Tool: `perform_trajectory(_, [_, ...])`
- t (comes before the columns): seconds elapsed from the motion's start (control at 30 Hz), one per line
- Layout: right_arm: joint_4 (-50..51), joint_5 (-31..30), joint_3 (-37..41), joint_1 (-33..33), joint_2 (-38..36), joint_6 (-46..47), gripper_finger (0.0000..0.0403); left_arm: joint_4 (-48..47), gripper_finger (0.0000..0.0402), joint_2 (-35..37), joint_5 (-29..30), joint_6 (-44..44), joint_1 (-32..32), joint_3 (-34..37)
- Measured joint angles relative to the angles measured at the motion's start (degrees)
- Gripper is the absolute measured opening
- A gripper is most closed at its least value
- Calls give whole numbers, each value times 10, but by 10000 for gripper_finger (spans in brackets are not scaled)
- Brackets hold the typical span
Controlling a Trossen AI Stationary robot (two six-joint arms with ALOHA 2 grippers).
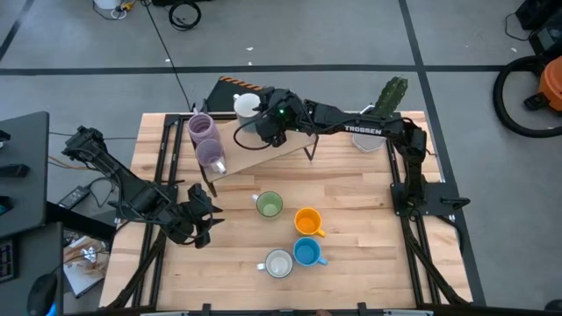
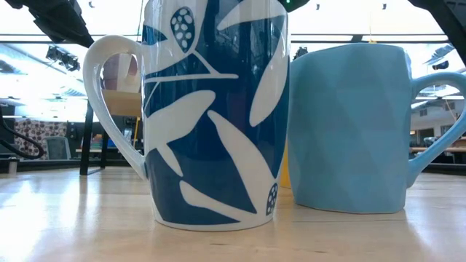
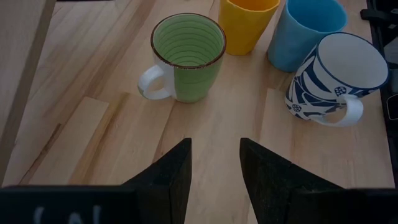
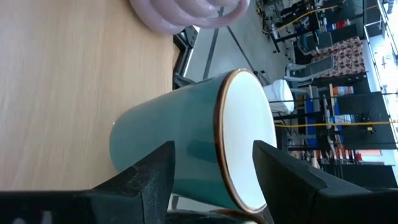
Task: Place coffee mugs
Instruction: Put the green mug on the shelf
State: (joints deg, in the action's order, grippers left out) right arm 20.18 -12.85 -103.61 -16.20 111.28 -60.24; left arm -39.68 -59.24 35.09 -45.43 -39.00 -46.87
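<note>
Teal glaze and a brown rim mark the mug [image 4: 199, 137] by the right pincer [image 1: 270, 125], whose two fingers are parted at its rim. In the right wrist view the mug stands upright on a raised wooden shelf [image 1: 263, 151] at the far side of the table [image 1: 351, 219], next to two purple mugs [image 1: 206, 140] already stacked or standing close together there. The placing suggests the shelf is the goal, and this mug appears to be already set down, the grip released.

Four mugs remain on the table in a loose cluster: green [image 3: 186, 59], orange [image 3: 249, 22], light blue [image 3: 308, 31] and a white mug with a blue leaf pattern [image 3: 336, 78]. The left pincer [image 3: 214, 168] hovers well above the table, short of the green mug, its fingers parted and empty, aimed as if for the next pick-up. The green mug's handle points sideways, which probably favours a grasp across the rim or body.

Hidden or uncertain:
- The low view is almost filled by the patterned and blue mugs; the shelf shows only in slivers.
- From above, the right arm covers a small part of its mug.
- A cactus [image 1: 392, 95] at the far right corner hides most of its pot.
- No further mugs can be found.
</note>
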Motion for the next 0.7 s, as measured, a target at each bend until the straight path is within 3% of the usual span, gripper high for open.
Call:
perform_trajectory(0.13, [0,-5,0,8,0,-2,221,0,141,0,0,0,0,0])
perform_trajectory(0.33, [-1,-74,0,25,-5,-13,221,0,141,0,0,-1,-1,0])
perform_trajectory(0.57, [1,-97,-1,38,-19,-13,221,-5,141,0,0,1,-1,0])
perform_trajectory(0.7, [9,-79,-1,48,-39,-7,221,-6,141,0,0,-2,-1,0])
